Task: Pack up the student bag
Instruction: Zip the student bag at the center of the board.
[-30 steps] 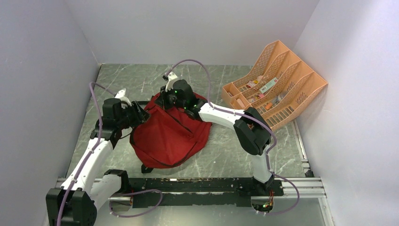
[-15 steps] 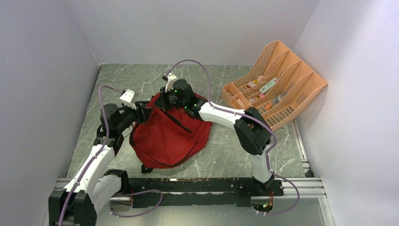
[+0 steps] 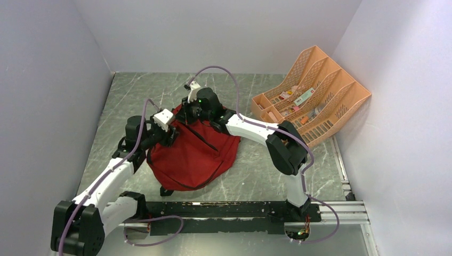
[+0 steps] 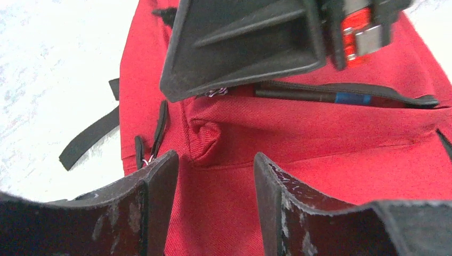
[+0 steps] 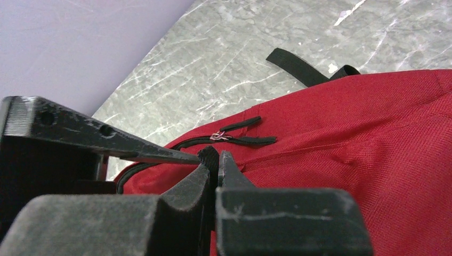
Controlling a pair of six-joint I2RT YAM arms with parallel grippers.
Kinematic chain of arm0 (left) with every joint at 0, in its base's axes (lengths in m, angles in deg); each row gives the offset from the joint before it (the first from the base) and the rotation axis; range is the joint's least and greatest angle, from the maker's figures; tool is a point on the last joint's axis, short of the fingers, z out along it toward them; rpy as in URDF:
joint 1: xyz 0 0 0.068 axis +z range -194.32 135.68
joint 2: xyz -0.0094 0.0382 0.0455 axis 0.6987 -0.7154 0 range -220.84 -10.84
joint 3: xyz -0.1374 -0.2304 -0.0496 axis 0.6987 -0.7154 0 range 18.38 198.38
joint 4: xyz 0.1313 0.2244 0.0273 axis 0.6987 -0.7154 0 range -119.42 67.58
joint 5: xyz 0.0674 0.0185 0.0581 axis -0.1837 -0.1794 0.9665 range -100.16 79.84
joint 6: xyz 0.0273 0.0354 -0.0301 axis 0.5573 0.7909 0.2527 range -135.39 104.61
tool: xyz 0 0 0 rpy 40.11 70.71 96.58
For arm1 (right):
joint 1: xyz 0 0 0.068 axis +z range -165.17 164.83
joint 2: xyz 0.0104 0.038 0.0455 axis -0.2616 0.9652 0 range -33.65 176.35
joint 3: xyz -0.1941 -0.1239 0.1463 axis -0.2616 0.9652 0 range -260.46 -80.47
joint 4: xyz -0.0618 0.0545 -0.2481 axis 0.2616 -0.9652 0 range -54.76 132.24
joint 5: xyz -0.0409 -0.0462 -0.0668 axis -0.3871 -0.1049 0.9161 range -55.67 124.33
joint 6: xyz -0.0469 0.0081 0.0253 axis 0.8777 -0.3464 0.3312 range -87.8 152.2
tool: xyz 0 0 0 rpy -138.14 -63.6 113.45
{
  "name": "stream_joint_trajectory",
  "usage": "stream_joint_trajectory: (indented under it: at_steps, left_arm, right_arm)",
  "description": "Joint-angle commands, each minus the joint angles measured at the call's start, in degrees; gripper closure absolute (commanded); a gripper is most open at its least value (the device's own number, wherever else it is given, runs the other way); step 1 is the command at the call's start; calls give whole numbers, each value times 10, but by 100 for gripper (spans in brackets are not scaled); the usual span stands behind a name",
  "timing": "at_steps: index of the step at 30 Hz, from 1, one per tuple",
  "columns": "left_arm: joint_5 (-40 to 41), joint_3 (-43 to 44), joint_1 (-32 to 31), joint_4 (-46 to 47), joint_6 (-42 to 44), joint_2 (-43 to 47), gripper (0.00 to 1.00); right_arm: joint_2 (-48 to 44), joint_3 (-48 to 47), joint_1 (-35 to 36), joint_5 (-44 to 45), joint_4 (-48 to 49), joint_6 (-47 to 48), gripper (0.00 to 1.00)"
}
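The student bag (image 3: 192, 154) is a dark-red fabric backpack lying in the middle of the table, also seen in the left wrist view (image 4: 320, 160) and the right wrist view (image 5: 373, 133). My left gripper (image 3: 170, 134) hangs over its upper left corner. Its jaws (image 4: 216, 157) are open, with only red fabric showing beyond them. My right gripper (image 3: 186, 114) sits at the bag's far top edge beside the black zipper (image 4: 341, 98). It is shut (image 5: 216, 154), and a small black fabric tab shows pinched between its tips.
A peach mesh desk organiser (image 3: 314, 96) holding several small items stands at the back right. Black straps (image 5: 298, 64) trail off the bag onto the marble tabletop (image 3: 133, 90). Grey walls close in on the left, back and right.
My left arm has swung right and in over the bag's corner, and its jaws have spread wider. The right arm and the bag have stayed put.
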Motion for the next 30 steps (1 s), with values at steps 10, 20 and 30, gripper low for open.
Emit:
stream_joint_trajectory:
  at_steps: [10,20,30]
  left_arm:
    - [21,28,-4,55,25,-64,56]
    - [-69,32,-4,72,27,-68,95]
    - [10,41,3,46,-19,-86,95]
  right_arm:
    - [-2,-7,-7,-34,17,-13,100]
    - [4,18,-8,-24,28,-10,100]
    - [-29,93,-14,-24,63,-15,100]
